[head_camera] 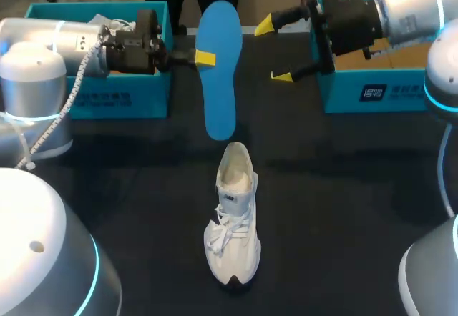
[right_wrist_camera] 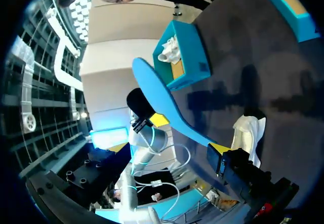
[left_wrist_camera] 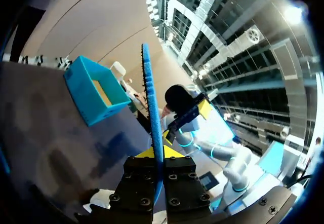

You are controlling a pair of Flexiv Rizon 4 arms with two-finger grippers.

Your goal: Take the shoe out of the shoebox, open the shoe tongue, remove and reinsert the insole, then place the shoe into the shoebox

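A white sneaker (head_camera: 232, 219) stands upright on the black table, toe toward the front edge. Above and behind it hangs a blue insole (head_camera: 218, 66), lengthwise with one end pointing down at the shoe. My left gripper (head_camera: 204, 58) is shut on the insole's edge. The left wrist view shows the insole (left_wrist_camera: 152, 107) edge-on between the yellow tips of the left gripper (left_wrist_camera: 158, 152). My right gripper (head_camera: 273, 51) stands open just right of the insole, not touching it. In the right wrist view, the insole (right_wrist_camera: 167, 107) lies ahead of one yellow fingertip (right_wrist_camera: 218, 147), with the sneaker (right_wrist_camera: 250, 133) beside it.
An open blue shoebox (head_camera: 122, 98) with a white shoe inside stands at the back left, under my left arm. A second blue box (head_camera: 401, 91) stands at the back right, under my right arm. Dark tabletop (head_camera: 343, 209) surrounds the sneaker.
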